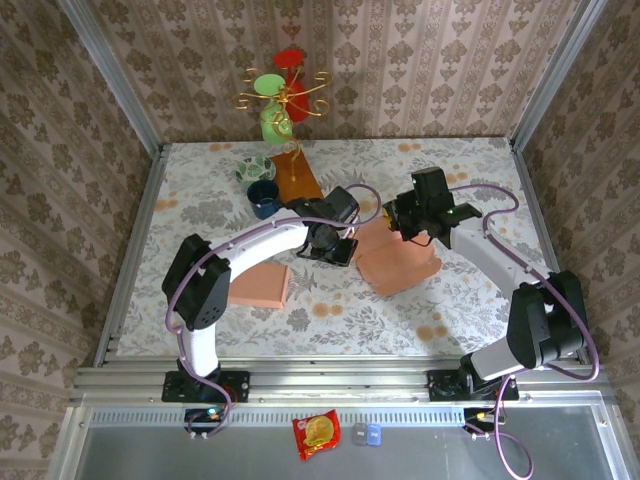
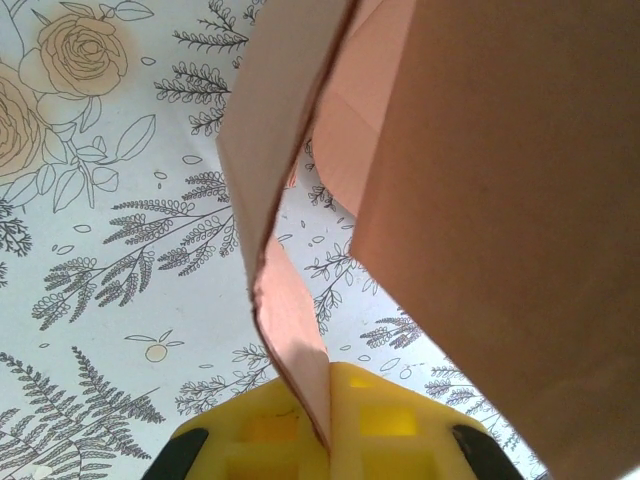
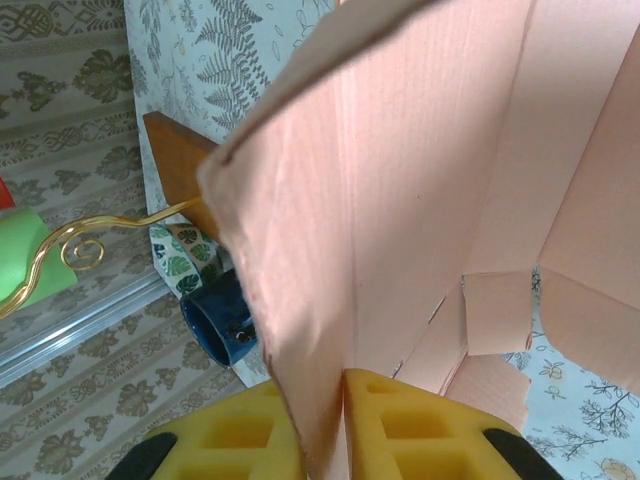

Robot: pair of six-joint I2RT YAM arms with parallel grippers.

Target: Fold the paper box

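The pink paper box (image 1: 398, 262) lies partly unfolded at the middle of the table, between both arms. My left gripper (image 1: 335, 240) is at its left side, shut on a thin box flap (image 2: 282, 300) that runs up between the yellow fingers (image 2: 385, 425). My right gripper (image 1: 408, 218) is at the box's far edge, closing on a wide cardboard panel (image 3: 330, 250) between its yellow fingers (image 3: 420, 430). More box panels (image 2: 500, 200) hang close over the left wrist camera.
A second flat pink box (image 1: 262, 285) lies left of centre. A blue mug (image 1: 263, 197), a leaf-patterned cup (image 1: 254, 166) and a wooden-based gold rack with green and red cups (image 1: 283, 100) stand at the back. A snack packet (image 1: 316, 434) lies on the near ledge.
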